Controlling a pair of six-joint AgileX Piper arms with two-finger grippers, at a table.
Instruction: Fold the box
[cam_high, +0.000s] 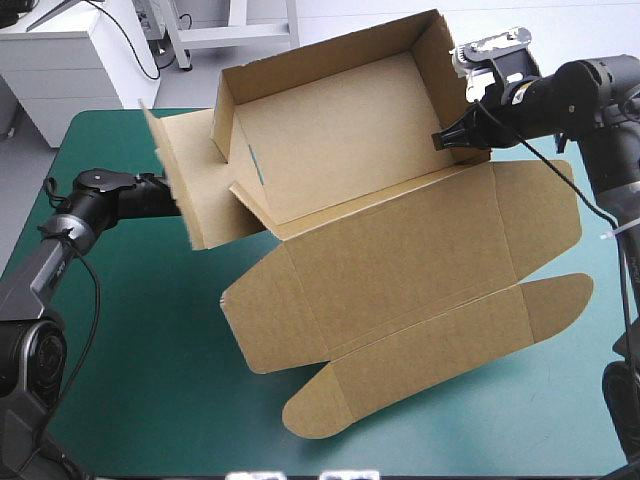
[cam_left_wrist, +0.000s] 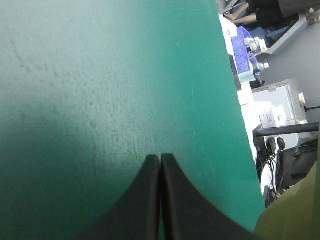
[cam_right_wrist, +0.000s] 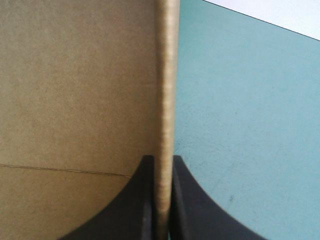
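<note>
The brown box (cam_high: 340, 130) stands at the back of the table as an open tray with its walls raised. Its lid (cam_high: 400, 260) lies flat toward the front, ending in rounded flaps. My right gripper (cam_high: 457, 135) is shut on the tray's right wall; in the right wrist view the board's edge (cam_right_wrist: 165, 100) runs up between the black fingers of that gripper (cam_right_wrist: 161, 167). My left arm (cam_high: 130, 195) reaches under the loose left flap (cam_high: 195, 190), which hides its gripper from above. In the left wrist view the left gripper (cam_left_wrist: 160, 159) is shut with nothing between its fingers, well above the cover.
Teal-green cover (cam_high: 140, 340) shows to the front left of the box. The long rounded flap (cam_high: 430, 365) reaches toward the table's front edge. A corner of brown board (cam_left_wrist: 295, 215) lies beside the left gripper. The table's far edge is close behind the tray.
</note>
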